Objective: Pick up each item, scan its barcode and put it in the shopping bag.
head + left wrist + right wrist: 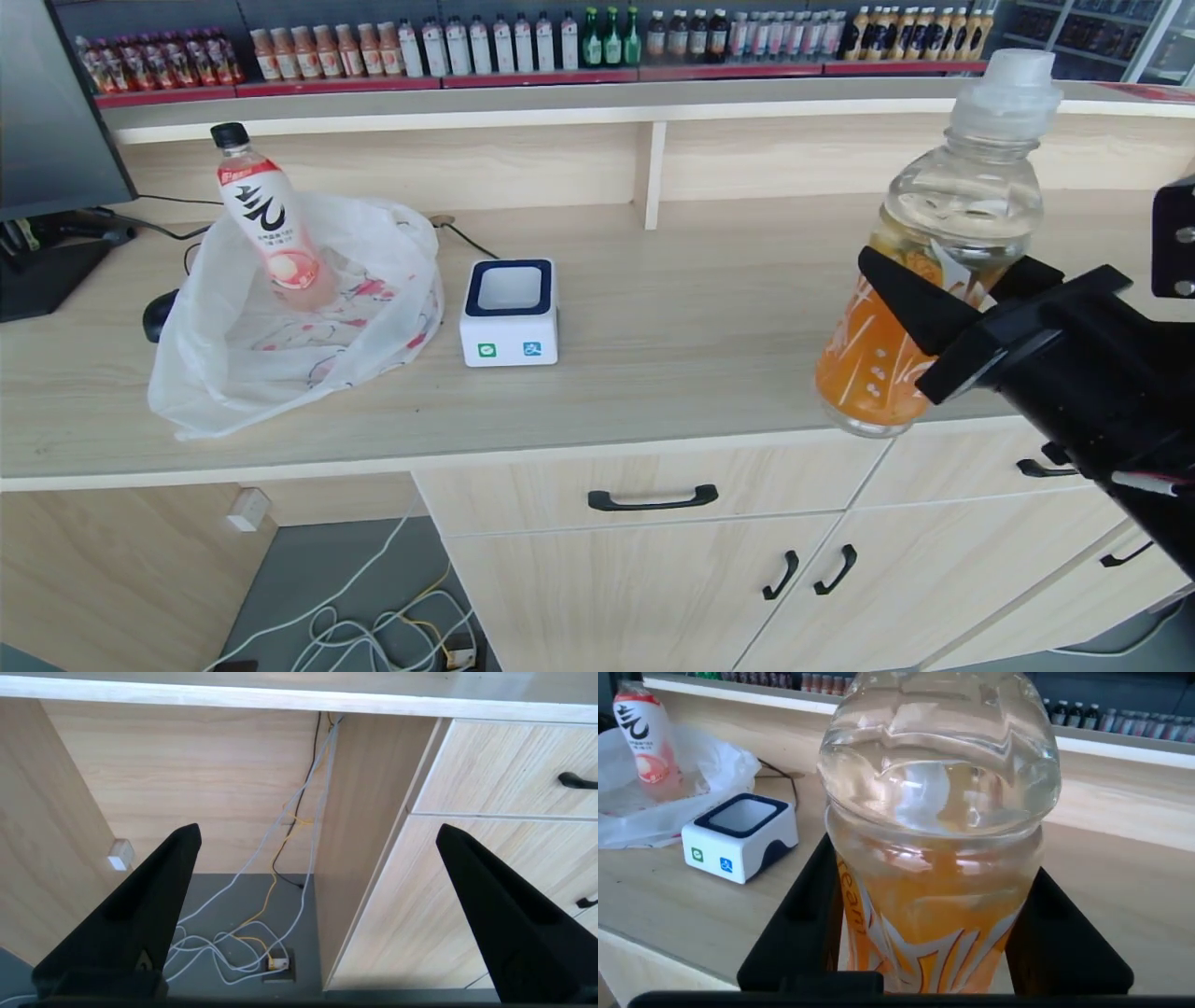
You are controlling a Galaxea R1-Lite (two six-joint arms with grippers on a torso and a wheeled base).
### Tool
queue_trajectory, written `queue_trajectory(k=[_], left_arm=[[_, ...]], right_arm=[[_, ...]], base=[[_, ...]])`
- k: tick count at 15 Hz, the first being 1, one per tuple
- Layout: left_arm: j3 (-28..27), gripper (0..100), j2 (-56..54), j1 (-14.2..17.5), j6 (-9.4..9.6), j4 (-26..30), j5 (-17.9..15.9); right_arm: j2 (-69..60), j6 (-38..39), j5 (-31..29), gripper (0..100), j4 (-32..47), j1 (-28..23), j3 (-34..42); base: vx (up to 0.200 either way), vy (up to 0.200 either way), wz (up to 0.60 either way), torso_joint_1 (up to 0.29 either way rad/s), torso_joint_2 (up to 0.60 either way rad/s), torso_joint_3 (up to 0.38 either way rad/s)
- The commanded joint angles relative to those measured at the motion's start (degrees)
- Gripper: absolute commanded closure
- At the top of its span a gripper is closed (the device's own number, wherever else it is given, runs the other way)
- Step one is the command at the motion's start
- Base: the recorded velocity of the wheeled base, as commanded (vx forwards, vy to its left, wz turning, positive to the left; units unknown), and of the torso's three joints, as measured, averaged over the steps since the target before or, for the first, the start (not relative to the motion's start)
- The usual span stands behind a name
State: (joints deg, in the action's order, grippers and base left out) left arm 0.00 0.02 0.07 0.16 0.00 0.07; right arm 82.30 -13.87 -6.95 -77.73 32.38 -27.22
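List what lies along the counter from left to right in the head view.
monitor → bag → scanner → orange bottle

Bright, even overhead light on counter (672, 373). Soft, faint shadows round shopping bag (280, 364) & scanner (509, 327). Glare streaks on clear top of orange bottle (938, 775). Dimmer in recess (215, 793) under counter, L wrist view. Wide-angle bend of straight lines twd head-view edges.
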Motion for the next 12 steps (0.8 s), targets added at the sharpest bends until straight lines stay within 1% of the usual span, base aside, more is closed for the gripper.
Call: queue_trajectory(k=[1,4,8,10,12], left_arm=[[0.00,0,-0.02,0.01,0.02,0.00,0.01],[0.00,0,-0.02,0.01,0.02,0.00,0.01],[0.00,0,-0.02,0.01,0.02,0.00,0.01],[0.00,0,-0.02,0.01,0.02,0.00,0.01],[0.00,0,-0.02,0.01,0.02,0.00,0.01]], right_arm=[[-7.33,-0.19,0.09,100,-0.14,0.58,7.36],[-11.20,-0.19,0.09,100,-0.06,0.76,11.49],[-12.07,-0.54,0.01,100,-0.06,1.90,12.37],[-12.87,-3.18,0.18,100,-0.06,2.60,14.04],[-12.95,-6.61,0.09,100,-0.06,6.82,15.88]], base=[[0.000,0.000,0.00,0.000,0.00,0.000],[0.000,0.000,0.00,0.000,0.00,0.000],[0.000,0.000,0.00,0.000,0.00,0.000],[0.000,0.000,0.00,0.000,0.00,0.000],[0.000,0.000,0.00,0.000,0.00,0.000]])
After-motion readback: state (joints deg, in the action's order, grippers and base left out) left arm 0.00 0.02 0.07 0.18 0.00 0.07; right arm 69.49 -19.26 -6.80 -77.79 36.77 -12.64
